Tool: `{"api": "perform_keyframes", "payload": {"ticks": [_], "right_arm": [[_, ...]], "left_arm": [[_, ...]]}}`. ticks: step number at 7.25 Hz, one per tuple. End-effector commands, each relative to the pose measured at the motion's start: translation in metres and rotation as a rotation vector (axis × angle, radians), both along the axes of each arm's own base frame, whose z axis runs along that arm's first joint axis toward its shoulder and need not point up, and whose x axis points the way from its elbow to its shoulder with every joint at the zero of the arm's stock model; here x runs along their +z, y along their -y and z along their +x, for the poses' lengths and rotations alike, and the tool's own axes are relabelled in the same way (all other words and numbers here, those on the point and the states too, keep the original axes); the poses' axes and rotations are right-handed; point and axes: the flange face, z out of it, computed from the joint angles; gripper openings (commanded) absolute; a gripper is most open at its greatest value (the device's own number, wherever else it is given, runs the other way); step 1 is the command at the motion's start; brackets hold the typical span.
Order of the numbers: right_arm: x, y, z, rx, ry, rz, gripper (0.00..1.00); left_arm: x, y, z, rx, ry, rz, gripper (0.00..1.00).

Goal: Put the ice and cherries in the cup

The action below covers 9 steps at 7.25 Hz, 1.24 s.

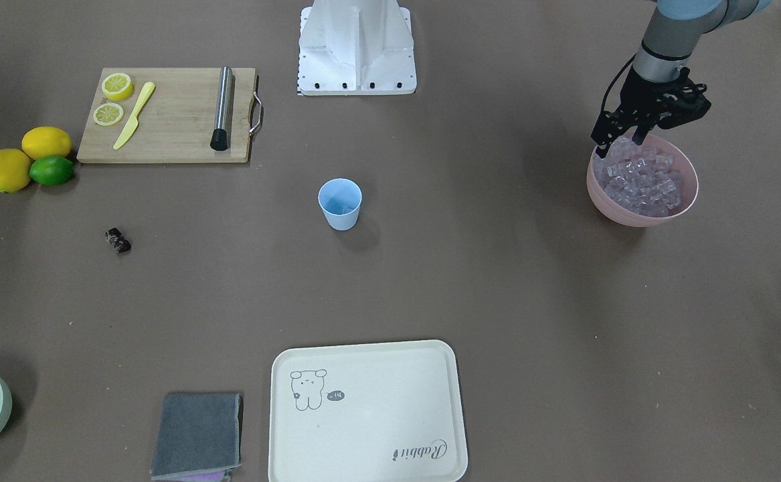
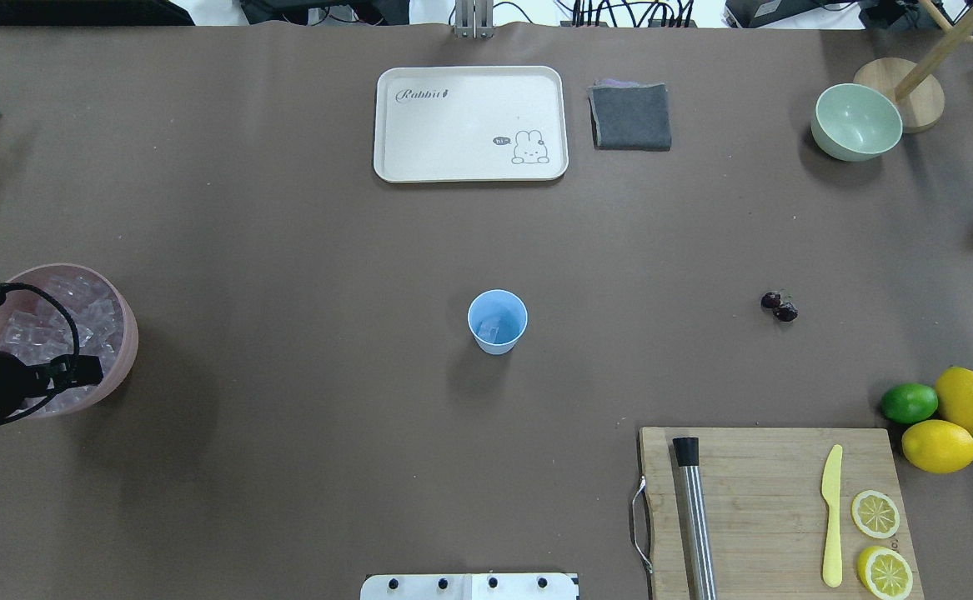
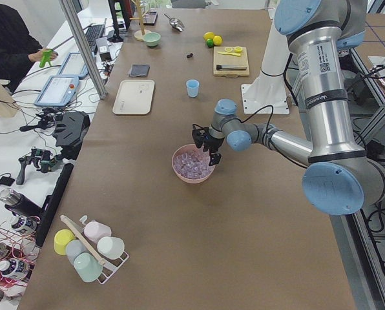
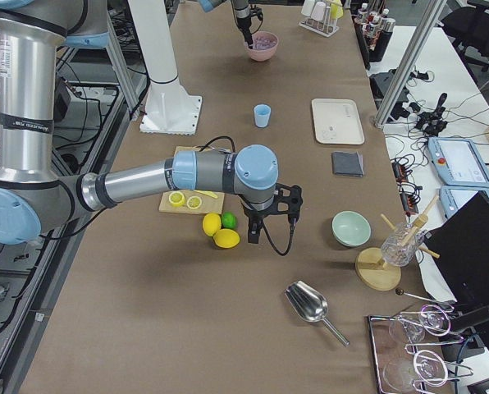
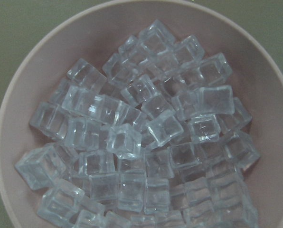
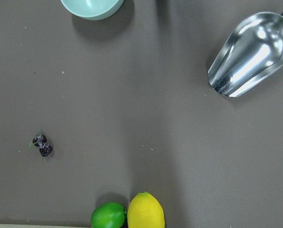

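Brown table (image 2: 286, 250) carries blue cup (image 2: 497, 321) at centre, cherries (image 2: 779, 307), pink bowl (image 2: 122, 367), cream tray (image 2: 453, 133), grey cloth (image 2: 630, 117), green bowl (image 2: 857, 122), cutting board (image 2: 769, 500), lemons (image 2: 938, 446), lime (image 2: 909, 402)

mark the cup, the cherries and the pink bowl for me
cup (image 1: 341, 215), front-facing view, outer wall
cherries (image 2: 779, 306), overhead view, where the two fruits join
pink bowl (image 5: 89, 40), left wrist view, bare inner wall
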Motion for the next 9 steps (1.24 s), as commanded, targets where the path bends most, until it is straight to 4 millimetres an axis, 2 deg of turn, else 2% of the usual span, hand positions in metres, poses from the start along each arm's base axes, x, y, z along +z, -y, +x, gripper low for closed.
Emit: {"api": "perform_keyframes", "payload": {"ticks": [1,3,5,8,9], "right_arm": [[-0.0010,-0.0027,-0.0002,0.001,0.000,0.000,1.00],[-0.0039,-0.0030,-0.0002,0.003,0.000,0.002,1.00],[-0.0040,-0.0030,-0.0002,0.004,0.000,0.001,1.00],[-0.0026,-0.0042,-0.0002,0.004,-0.001,-0.002,1.00],[-0.0055,-0.0051,-0.0002,0.005,-0.002,0.003,1.00]], "left_arm": [[-0.0001,-0.0003,0.0002,0.003,0.000,0.001,0.88],[0.0005,-0.0003,0.0004,0.005,0.000,0.001,0.88],[-0.0005,0.0002,0.0012,0.006,-0.001,0.002,0.80],[0.0003,0.0003,0.0013,0.008,0.001,0.004,0.80],[0.0003,0.0003,0.0013,0.008,0.001,0.004,0.74]]}}
